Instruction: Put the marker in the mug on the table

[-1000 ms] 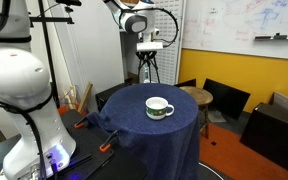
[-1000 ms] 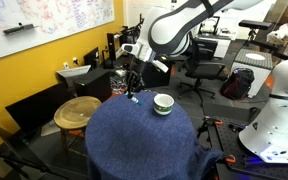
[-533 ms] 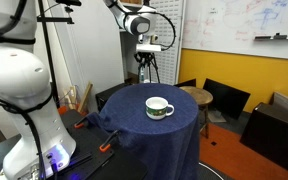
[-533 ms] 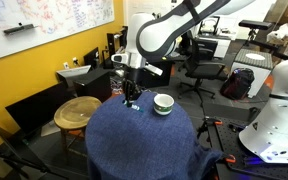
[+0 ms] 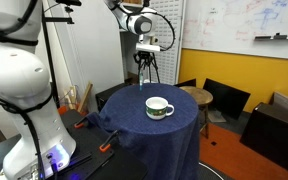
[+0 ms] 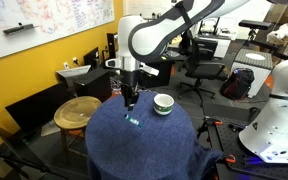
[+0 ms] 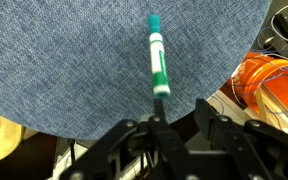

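— What are you working over?
— A round table point(image 5: 134, 128) draped to the floor in navy cloth. The mug point(image 5: 159, 108), white with a green band, stands upright near the middle of it.

— And the room?
— There's a yellow wall with a whiteboard point(image 5: 239, 25) above it. A smaller bare wooden table point(image 6: 79, 110) stands just beside mine, and office chairs point(image 6: 209, 70) sit further back. A big white robot body point(image 5: 19, 90) fills the near side of an exterior view. In the wrist view an orange bucket point(image 7: 271, 85) shows past the edge of the cloth.

— How is your arm set?
— My arm point(image 6: 174, 25) sweeps in from high up, bends at the elbow and drops the wrist straight down. So my gripper point(image 6: 130, 98) points at the cloth. It hangs on the wooden table's side of the mug, apart from it.

— Holding anything?
— No. My fingers point(image 7: 206, 125) are opening and have let go of the marker point(image 7: 156, 55). It is white with a green label and a green cap, and it is falling from the fingertips toward the cloth.

— So where is the marker against the mug?
— Outside it, off to the side over the table, toward the cloth's edge. Whether its far tip touches the cloth I cannot tell.
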`<state>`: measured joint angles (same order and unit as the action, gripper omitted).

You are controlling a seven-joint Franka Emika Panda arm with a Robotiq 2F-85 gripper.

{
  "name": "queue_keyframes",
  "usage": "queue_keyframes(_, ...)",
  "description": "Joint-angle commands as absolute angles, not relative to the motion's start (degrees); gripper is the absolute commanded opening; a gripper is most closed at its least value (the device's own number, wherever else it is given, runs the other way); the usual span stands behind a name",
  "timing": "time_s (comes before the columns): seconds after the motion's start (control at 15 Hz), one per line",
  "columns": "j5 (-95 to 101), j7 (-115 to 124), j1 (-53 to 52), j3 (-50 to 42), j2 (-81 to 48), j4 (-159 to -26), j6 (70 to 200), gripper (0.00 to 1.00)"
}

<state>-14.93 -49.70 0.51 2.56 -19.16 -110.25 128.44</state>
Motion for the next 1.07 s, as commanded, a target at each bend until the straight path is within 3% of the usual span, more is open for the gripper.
queue_keyframes(0.0,-13.3,-46.5,1.5,3.7,-20.8,-106.5,124.7,0.69)
queue_keyframes(0.27,-13.2,-45.9,1.4,3.7,-21.4,-105.4,123.8,1.00)
queue_keyframes(1.0,-14.0,-46.4,2.0,4.1,-20.7,-106.6,126.4,1.00)
